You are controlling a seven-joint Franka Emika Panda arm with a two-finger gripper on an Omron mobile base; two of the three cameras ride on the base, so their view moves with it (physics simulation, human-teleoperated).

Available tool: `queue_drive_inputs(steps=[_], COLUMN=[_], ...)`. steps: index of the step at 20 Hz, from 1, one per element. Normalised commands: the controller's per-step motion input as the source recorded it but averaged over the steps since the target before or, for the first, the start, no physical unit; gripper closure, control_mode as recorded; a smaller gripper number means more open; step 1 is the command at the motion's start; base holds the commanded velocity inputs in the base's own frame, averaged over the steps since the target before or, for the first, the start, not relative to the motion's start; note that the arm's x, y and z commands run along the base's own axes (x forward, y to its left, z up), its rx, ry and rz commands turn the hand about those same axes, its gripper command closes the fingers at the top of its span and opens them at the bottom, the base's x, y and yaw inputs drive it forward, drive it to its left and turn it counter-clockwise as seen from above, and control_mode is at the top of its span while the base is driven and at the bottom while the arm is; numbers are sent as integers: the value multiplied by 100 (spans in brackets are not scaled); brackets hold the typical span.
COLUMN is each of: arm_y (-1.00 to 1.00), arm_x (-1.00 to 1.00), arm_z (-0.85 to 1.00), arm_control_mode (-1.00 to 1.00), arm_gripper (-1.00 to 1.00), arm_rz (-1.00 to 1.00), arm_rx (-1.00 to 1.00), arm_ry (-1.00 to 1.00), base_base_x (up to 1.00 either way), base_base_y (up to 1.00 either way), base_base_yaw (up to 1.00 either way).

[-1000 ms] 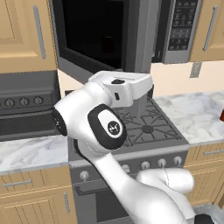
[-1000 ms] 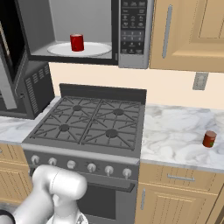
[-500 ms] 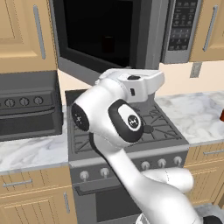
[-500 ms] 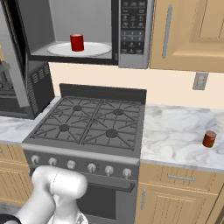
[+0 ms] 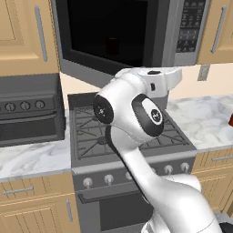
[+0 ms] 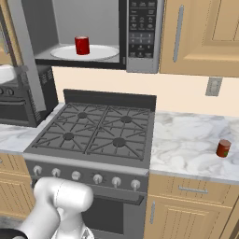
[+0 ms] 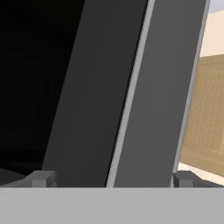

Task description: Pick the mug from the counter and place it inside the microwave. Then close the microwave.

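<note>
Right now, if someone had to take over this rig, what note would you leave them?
Pincer: open, holding nothing, close up against the microwave door.
Mug: already inside the microwave, standing upright on the white round plate.
Door: open, swung out to the left.
Red-brown can: on the counter right of the stove; not part of the job.
Done: mug picked and placed.
Left: push the door shut.
</note>
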Motion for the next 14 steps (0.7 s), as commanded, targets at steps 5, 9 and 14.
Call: queue_drive_inputs(steps=[5,9,14], arm_y=[-3,-2,-9], arm_x=[54,61,64], arm_z=[9,0,0], arm_control_mode=[-100,-100,-100], arm_gripper=[-100,-100,-100], arm_rz=[1,2,6], arm_rx=[0,0,0], arm_ry=[6,1,0], base_base_x=[0,0,0], base_base_y=[0,0,0], base_base_yaw=[0,0,0])
